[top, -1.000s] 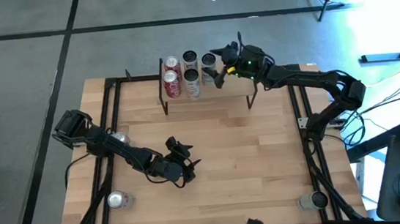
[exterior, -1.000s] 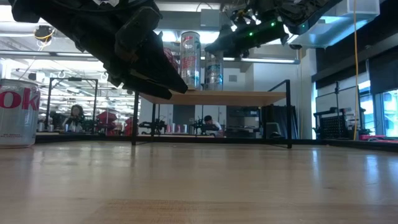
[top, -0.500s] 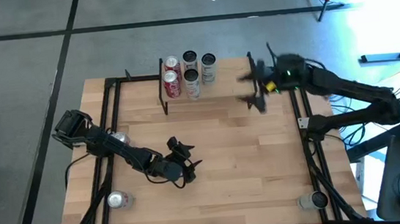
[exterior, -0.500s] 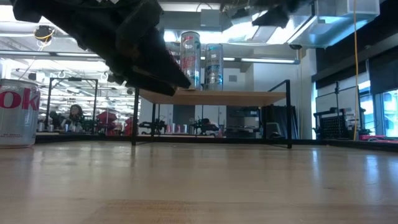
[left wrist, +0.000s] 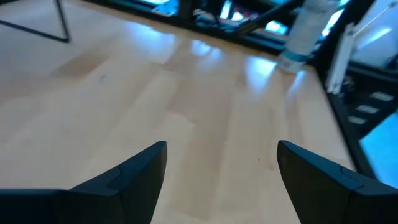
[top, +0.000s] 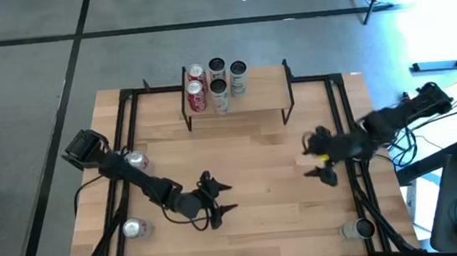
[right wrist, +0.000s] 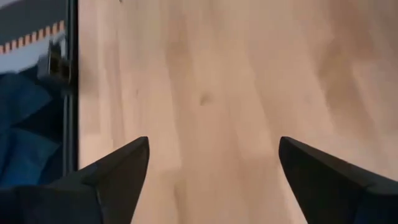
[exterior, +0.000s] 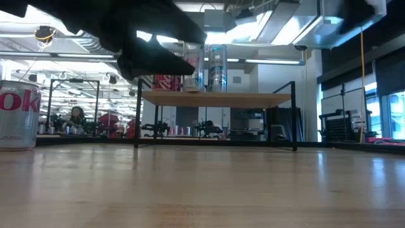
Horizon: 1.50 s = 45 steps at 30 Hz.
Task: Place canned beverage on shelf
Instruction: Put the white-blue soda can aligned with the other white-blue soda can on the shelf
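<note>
The shelf [top: 250, 92] stands at the table's far edge, its plank [exterior: 215, 98] on thin black legs. Several cans [top: 217, 80] stand upright on its left half, red ones and silver ones [exterior: 217, 66]. My left gripper [top: 223, 197] hovers open over the table's middle, nearer the front, with only bare wood between its fingers [left wrist: 221, 155]. My right gripper [top: 312, 158] is open over the table's right part, pointing slantwise down at bare wood [right wrist: 214, 149]. Neither gripper is at a can.
Three loose cans stand on the table: one under my left arm [top: 137, 160], one at the near left corner [top: 133, 229] [exterior: 16, 114], one at the near right corner [top: 358, 230] [left wrist: 303, 34]. A black frame [top: 128, 137] runs along the table's sides.
My right gripper has drawn back from the cans on the shelf, swung fast toward the table's right edge and nearer the front, and tipped from level to slanting down. My left gripper has shifted a little toward the near edge and turned. The cans on the shelf have stayed upright.
</note>
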Available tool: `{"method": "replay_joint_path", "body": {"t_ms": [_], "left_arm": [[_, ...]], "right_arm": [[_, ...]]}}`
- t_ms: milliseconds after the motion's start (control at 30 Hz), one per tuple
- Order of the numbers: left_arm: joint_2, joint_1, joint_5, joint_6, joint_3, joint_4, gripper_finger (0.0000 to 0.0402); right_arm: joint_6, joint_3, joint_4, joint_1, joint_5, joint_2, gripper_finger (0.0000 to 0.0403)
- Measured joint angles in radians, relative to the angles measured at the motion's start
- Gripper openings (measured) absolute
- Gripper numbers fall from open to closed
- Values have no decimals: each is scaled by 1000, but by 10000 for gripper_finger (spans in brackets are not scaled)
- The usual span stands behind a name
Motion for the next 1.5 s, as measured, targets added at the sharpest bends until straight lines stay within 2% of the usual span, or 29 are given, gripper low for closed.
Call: {"method": "replay_joint_path", "body": {"t_ms": [233, 400, 567, 700, 967, 1167, 1500], "left_arm": [[96, -35, 38, -6, 4, 187, 289], [132, -55, 49, -26, 50, 189, 289], [148, -79, 50, 8, 98, 187, 289], [148, -86, 50, 36, 118, 180, 289], [148, -91, 50, 35, 120, 169, 289], [148, -91, 50, 36, 120, 169, 289], [148, -88, 48, 59, 120, 169, 289]], "right_arm": [[378, 0, -100, 324, 34, 16, 344], [669, 0, -173, 517, 46, 80, 344], [963, 0, -285, 658, 10, 139, 344], [1122, 0, -283, 716, -57, 140, 344], [1350, 0, -181, 790, -40, 149, 344], [1379, 0, -81, 790, -73, 189, 344], [1374, 0, -66, 794, -118, 250, 344]]}}
